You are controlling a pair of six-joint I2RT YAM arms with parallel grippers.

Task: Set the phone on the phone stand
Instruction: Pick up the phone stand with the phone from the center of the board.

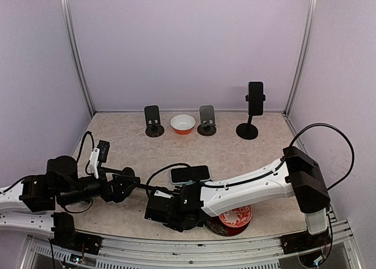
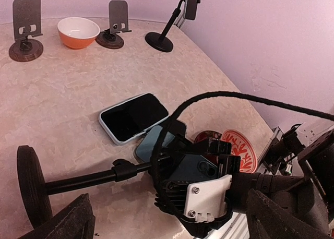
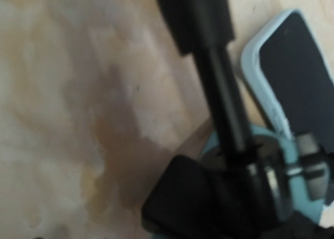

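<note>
Bench (image 1: 247, 151): task not done. Phone stand (image 2: 78, 180) toppled, lying at 9 o'clock of phone. Left claw (image 1: 129, 188) spread wide, empty. Right claw (image 1: 158, 209) at stand's head, state unreadable. Phone (image 1: 189, 174) flat at bench centre, unheld; righting of stand and seating of phone remain.

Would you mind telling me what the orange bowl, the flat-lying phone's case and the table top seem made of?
Bowl: glossy, orange outside, white inside; likely ceramic or melamine. Phone: pale matte case rim around a black screen; probably silicone or plastic. Table top: beige marbled pattern, low sheen; laminate or stone, unclear.
</note>
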